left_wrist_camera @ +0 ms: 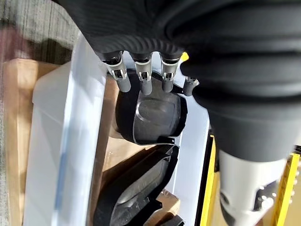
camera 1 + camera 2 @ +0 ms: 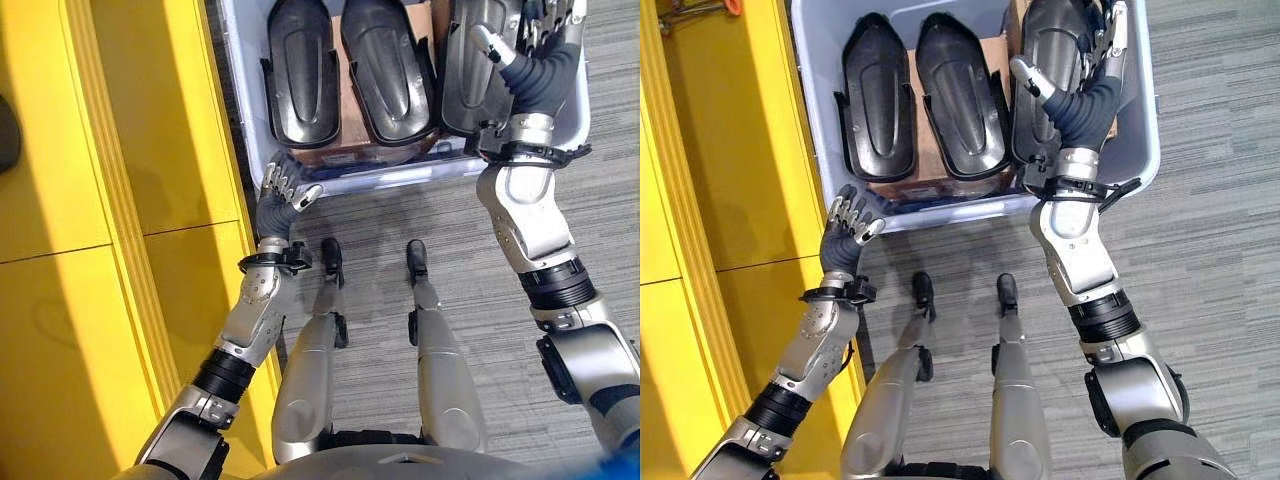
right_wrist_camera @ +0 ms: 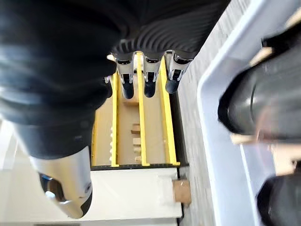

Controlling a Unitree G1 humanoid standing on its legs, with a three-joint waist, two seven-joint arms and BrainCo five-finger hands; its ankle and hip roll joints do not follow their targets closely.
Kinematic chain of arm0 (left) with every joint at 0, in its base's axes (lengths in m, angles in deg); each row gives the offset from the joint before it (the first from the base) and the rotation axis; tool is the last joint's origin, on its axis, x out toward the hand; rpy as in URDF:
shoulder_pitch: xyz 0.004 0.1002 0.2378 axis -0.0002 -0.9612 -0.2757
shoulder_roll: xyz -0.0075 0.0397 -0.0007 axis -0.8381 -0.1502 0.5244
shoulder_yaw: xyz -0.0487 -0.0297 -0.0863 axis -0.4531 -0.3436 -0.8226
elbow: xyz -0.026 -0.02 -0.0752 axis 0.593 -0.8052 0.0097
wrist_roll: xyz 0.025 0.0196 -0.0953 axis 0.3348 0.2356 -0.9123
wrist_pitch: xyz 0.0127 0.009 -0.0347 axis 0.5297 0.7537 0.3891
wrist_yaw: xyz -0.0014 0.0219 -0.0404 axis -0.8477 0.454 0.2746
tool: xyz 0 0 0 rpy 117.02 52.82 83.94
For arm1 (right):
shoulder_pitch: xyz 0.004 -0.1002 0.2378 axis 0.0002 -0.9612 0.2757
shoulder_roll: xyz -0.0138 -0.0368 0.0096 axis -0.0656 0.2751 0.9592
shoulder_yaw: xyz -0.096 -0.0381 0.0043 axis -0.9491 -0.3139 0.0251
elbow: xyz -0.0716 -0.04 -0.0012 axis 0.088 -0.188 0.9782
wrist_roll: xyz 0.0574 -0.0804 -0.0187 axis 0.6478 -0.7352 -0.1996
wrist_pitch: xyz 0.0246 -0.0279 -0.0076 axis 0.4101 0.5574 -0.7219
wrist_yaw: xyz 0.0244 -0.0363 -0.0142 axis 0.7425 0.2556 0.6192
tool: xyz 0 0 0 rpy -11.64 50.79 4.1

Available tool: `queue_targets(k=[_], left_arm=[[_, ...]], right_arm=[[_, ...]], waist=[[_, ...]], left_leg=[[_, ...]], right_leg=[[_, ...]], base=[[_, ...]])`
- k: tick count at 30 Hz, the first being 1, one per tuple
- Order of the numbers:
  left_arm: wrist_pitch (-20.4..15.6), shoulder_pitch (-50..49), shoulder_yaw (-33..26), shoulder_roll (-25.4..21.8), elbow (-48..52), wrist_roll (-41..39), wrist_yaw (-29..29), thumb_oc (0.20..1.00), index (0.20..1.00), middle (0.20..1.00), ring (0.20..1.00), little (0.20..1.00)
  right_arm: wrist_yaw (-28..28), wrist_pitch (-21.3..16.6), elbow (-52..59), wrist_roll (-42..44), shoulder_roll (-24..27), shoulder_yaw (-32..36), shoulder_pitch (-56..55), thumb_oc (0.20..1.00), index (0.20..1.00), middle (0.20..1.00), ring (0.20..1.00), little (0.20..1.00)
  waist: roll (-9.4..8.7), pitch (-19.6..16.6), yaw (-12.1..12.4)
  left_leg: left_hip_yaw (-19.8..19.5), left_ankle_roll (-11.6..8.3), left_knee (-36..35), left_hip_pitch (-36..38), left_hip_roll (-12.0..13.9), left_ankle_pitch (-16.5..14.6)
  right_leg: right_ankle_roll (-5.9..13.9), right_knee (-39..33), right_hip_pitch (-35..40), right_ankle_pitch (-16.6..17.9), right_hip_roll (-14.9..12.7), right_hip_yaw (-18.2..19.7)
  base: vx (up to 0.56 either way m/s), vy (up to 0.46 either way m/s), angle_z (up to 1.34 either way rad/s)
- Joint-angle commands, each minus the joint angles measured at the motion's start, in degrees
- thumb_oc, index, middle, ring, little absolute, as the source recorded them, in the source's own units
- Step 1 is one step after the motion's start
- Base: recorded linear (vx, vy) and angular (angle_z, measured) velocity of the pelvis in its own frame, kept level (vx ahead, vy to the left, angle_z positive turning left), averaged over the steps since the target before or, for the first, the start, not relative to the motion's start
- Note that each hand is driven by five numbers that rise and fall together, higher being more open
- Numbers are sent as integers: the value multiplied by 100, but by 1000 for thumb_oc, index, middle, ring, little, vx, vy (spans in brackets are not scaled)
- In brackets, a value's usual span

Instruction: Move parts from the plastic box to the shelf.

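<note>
Three black moulded parts lie side by side on cardboard in the grey plastic box — the yellow shelf just beside it. The right hand moves, fingers spread, over the rightmost part; the left hand hovers spread at the box's near rim.

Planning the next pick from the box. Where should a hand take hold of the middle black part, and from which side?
Probably by its long side edges, coming from above. The middle black part lies lengthwise with its domed face up in the plastic box, tight between two more parts, so only narrow gaps flank it. Its near end, by the box's front wall, looks freer. The left hand hovers nearest.
</note>
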Motion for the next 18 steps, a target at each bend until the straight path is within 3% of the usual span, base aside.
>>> queue_targets(k=[1, 8, 12, 18], left_arm=[[-227, -27, -140, -112, 250, 117, -94, 1000, 1000, 1000, 1000, 1000], [-228, -90, -179, -151, 338, 202, -138, 1000, 1000, 1000, 1000, 1000], [-291, -98, -182, -145, 378, 272, -151, 1000, 1000, 1000, 1000, 1000], [-329, -70, -135, -128, 341, 237, -155, 1000, 1000, 1000, 1000, 1000]], right_arm=[[-237, -77, 356, -785, -22, 305, -119, 1000, 1000, 1000, 1000, 1000], [-500, -19, 593, -1104, -61, 501, -195, 1000, 1000, 1000, 1000, 1000], [-921, 365, 255, -1720, 144, 699, -82, 1000, 1000, 1000, 1000, 1000], [-1164, 568, -289, -1847, 241, 788, 65, 1000, 1000, 1000, 1000, 1000]], waist=[[-266, -307, 162], [-256, -328, 112], [-213, -325, 108], [-189, -315, 108]], left_leg=[[-326, -260, 146, 313, -16, -537], [-309, -262, 94, 333, -14, -540], [-291, -263, 81, 321, -9, -542], [-298, -266, 50, 320, -13, -537]], right_leg=[[58, 91, 202, -21, 60, -543], [68, 78, 185, -20, 70, -530], [75, 90, 133, -21, 74, -522], [75, 95, 103, -24, 79, -532]], base=[[0, 0, 0], [0, 0, 0], [0, 0, 0], [0, 0, 0]])
